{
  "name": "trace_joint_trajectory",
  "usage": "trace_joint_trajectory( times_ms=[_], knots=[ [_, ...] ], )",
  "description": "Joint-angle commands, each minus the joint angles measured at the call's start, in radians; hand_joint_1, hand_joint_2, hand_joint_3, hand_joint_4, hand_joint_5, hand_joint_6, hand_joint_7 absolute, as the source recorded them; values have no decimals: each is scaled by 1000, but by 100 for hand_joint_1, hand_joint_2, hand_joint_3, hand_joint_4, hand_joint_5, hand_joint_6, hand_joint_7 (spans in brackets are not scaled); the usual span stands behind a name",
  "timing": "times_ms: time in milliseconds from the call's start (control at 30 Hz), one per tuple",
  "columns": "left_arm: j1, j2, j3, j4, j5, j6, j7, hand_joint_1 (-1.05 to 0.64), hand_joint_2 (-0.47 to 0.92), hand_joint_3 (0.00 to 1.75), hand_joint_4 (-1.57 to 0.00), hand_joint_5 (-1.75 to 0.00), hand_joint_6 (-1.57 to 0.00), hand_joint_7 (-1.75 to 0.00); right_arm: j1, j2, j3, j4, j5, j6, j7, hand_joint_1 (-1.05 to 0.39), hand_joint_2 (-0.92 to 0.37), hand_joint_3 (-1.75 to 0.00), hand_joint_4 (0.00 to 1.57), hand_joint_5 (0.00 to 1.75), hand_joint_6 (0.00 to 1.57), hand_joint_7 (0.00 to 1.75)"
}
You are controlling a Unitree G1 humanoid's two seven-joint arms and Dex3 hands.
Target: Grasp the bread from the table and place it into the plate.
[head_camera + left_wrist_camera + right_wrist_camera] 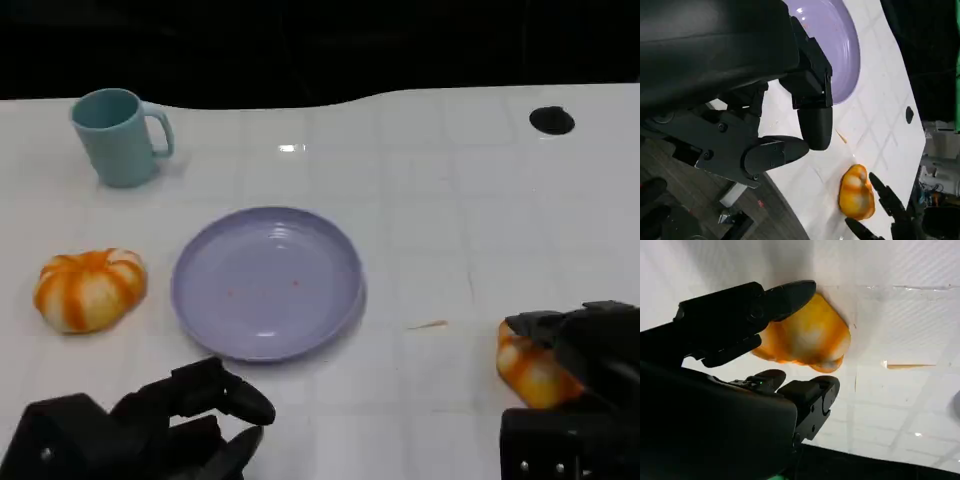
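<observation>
Glossy orange bread (528, 372) is touched by the right hand (575, 345).
Fingers are spread about it, grasp uncertain; the left hand (195, 410) is held loosely curled, empty.

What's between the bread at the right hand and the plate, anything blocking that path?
Nothing visible. The right hand is already at the bread, fingers around it in the right wrist view, though a firm grip is unclear. Between it and the plate lies bare white table with only a small flat sliver. The cup and the other bread sit beyond the plate.
</observation>
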Motion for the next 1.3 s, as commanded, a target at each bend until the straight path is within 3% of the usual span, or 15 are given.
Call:
trace_joint_trajectory(
  times_ms=[33,233,333,367,433,467,533,567,600,633,700,800,1033,1300],
  knots=[
    [6,10,1,-19,8,5,9,-30,79,65,-69,-175,-63,-128,-58,9,24,101,32,23,-28,-50,-90,-2,30,20,41,2],
    [8,11,0,-30,10,9,11,-30,79,66,-68,-175,-62,-129,-108,31,48,197,77,45,-83,-50,-92,-4,38,21,50,5],
    [8,8,-1,-40,9,23,15,-30,79,66,-68,-175,-62,-129,-114,50,39,230,105,34,-171,-49,-92,-7,49,24,62,8],
    [8,7,0,-42,8,27,16,-29,79,66,-67,-175,-62,-129,-115,56,35,241,117,26,-210,-43,-92,-5,67,30,77,10],
    [7,6,0,-46,7,33,17,-29,79,67,-67,-175,-62,-129,-112,71,17,265,155,-15,-308,-40,-92,-3,76,32,85,9],
    [5,6,-1,-47,7,34,17,-29,78,67,-67,-175,-62,-129,-111,77,7,277,176,-41,-357,-32,-92,-3,88,58,100,13],
    [3,7,-2,-49,7,36,19,-28,78,67,-67,-175,-62,-130,-110,85,-10,304,228,-104,-443,-18,-91,-9,89,119,120,17],
    [3,9,-4,-48,12,33,20,-28,78,68,-67,-175,-62,-130,-113,81,-10,313,238,-129,-473,-14,-86,-20,88,139,124,21],
    [2,11,-6,-48,16,29,20,-28,78,68,-67,-175,-62,-130,-116,76,-7,321,243,-149,-497,-11,-64,-67,92,160,122,48],
    [1,12,-7,-47,19,27,20,-28,78,68,-67,-175,-62,-130,-120,70,-3,328,243,-165,-516,-10,-52,-92,94,167,113,72],
    [1,10,-8,-45,21,21,19,-28,78,69,-68,-175,-62,-131,-125,65,2,334,244,-180,-536,-10,-41,-112,92,173,97,113],
    [-1,8,-7,-46,19,26,18,-27,78,69,-68,-175,-62,-132,-128,67,0,338,258,-203,-556,-10,-41,-114,90,174,89,128],
    [-3,4,-7,-51,14,43,22,-26,77,71,-70,-175,-60,-133,-130,74,-4,330,283,-246,-590,-9,-40,-114,90,175,87,132],
    [-8,-1,-3,-42,10,42,21,-23,76,73,-67,-175,-59,-134,-143,88,6,308,289,-273,-610,-10,-34,-119,91,175,75,157]
  ],
)
